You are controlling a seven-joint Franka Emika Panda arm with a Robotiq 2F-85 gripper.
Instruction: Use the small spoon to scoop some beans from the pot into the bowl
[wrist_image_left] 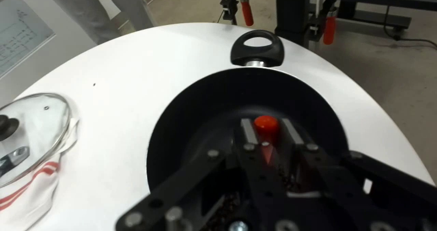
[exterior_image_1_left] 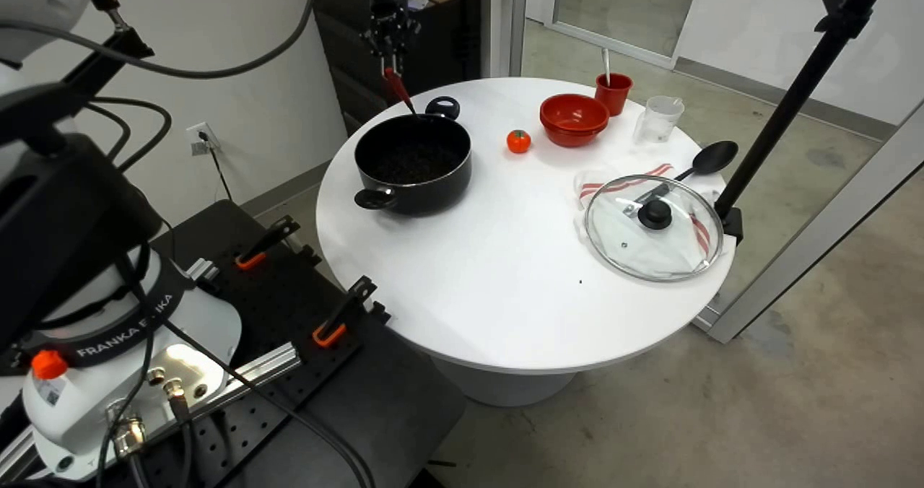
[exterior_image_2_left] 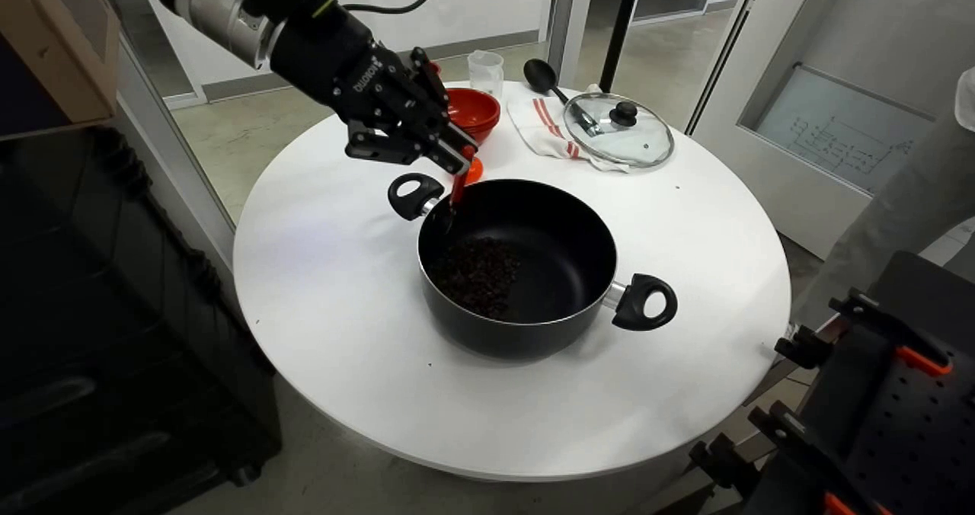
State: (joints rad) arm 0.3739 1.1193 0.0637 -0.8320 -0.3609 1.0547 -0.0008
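Both exterior views look down on the surface (exterior_image_1_left: 491, 279), sharing the pot (exterior_image_2_left: 525, 340) and lid (exterior_image_1_left: 650, 244); in an exterior view, the robot base (exterior_image_1_left: 144, 351) stands near. The wrist view, close, looks past the claw (wrist_image_left: 269, 130) into the pot.

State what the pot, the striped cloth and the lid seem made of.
Pot: probably metal, smooth dark coating; its rim shows silvery. Cloth: matte fabric, perhaps cotton, given its soft creases. Lid: clear, glossy, likely glass, possibly plastic; the cloth shows through.
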